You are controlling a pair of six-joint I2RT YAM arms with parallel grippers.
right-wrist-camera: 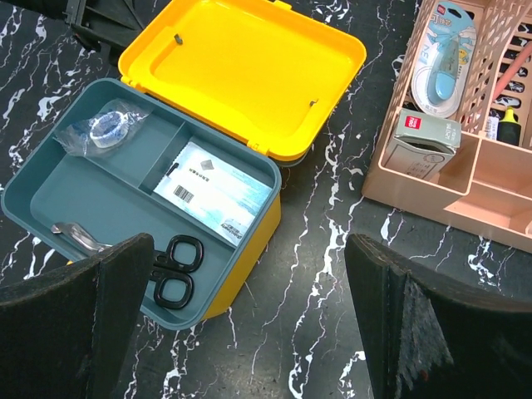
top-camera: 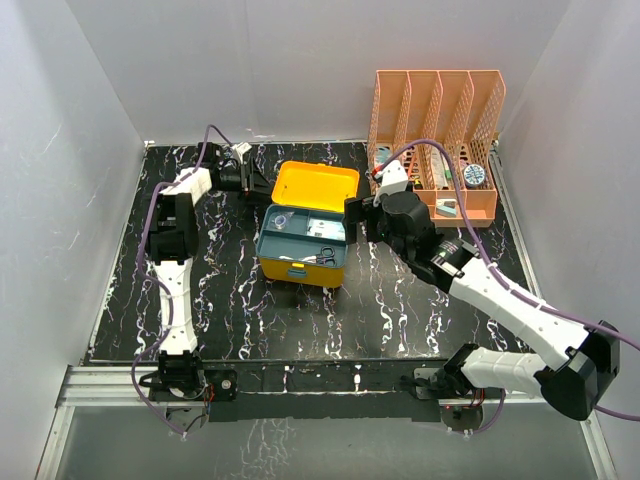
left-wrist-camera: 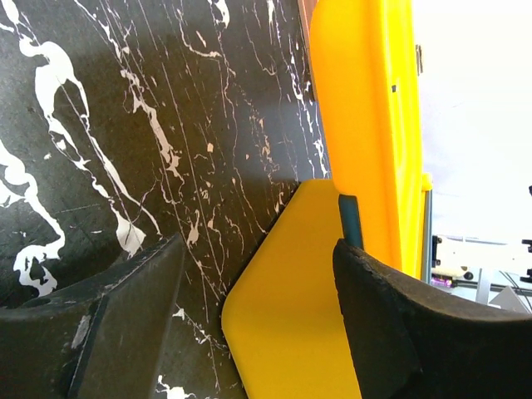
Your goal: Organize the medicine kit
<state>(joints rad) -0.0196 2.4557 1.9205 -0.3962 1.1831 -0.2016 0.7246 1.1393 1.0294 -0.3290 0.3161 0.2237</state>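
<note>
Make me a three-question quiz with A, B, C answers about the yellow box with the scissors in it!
1. What colour is the lid of the kit?
A red
B yellow
C white

2. The lid is:
A shut
B latched
C open

3. Where are the scissors?
A on the lid
B in the tray
C under the kit

Answers:
1 B, the lid shows bright yellow all over its inside.
2 C, it is tipped back behind the kit, so the tray shows.
3 B, they lie on the tray's teal floor.
</note>
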